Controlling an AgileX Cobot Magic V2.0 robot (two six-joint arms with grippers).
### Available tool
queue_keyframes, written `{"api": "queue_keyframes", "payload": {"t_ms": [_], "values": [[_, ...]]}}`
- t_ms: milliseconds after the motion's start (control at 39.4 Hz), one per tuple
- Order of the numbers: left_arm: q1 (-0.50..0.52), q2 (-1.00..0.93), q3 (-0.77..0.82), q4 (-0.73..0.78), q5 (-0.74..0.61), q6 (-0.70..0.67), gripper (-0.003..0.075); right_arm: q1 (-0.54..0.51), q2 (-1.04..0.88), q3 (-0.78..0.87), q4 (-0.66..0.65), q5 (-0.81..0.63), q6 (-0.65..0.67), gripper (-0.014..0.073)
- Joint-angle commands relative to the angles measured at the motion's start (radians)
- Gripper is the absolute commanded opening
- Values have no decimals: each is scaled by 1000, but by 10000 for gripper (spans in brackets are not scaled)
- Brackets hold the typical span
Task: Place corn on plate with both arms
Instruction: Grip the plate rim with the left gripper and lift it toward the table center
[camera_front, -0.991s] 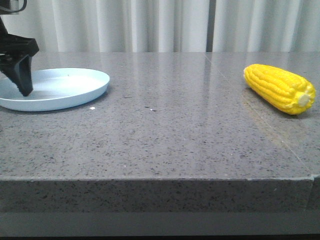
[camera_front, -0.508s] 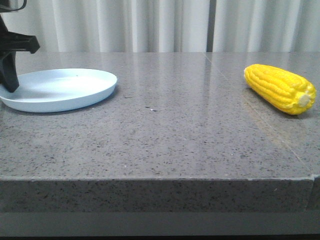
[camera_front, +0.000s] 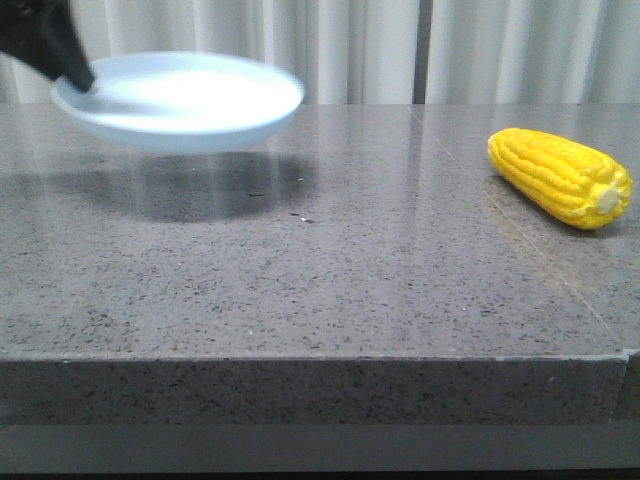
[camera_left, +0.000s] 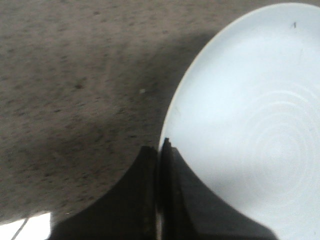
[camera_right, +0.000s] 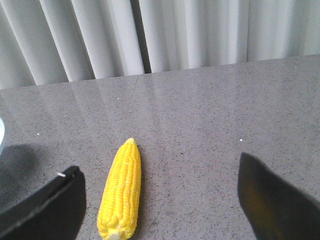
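The pale blue-white plate (camera_front: 185, 100) hangs in the air above the table's left side, its shadow on the stone below it. My left gripper (camera_front: 72, 72) is shut on the plate's left rim; in the left wrist view its black fingers (camera_left: 159, 150) pinch the rim of the plate (camera_left: 250, 115). The yellow corn (camera_front: 560, 177) lies on the table at the right, stem end toward the front. In the right wrist view the corn (camera_right: 121, 192) lies between my open right gripper's (camera_right: 160, 195) two black fingers, nearer one of them. The right gripper does not show in the front view.
The grey speckled stone table (camera_front: 330, 270) has its front edge close to the camera. White curtains (camera_front: 350, 50) hang behind the table's far edge.
My left gripper has lifted the plate off the table and carried it up and to the right. The corn has not moved.
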Motion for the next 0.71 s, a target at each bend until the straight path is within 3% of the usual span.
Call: {"api": "queue_keyframes", "payload": {"t_ms": [0,203,483,559,686], "values": [[-56,-35,-42,-65,-32,14,-20,-7,13,-36,1,-87,-10,640],[-137,34,-42,-65,-37,14,-20,-7,13,-36,1,-87,-10,640],[-139,114,-42,-67,-11,11,-13,-7,13,-36,1,-87,-10,640],[-139,114,-42,-67,-9,11,54,-7,13,-36,1,-87,-10,640],[-139,107,-42,-67,-11,11,272,-7,13,-36,1,-87,-10,640]]}}
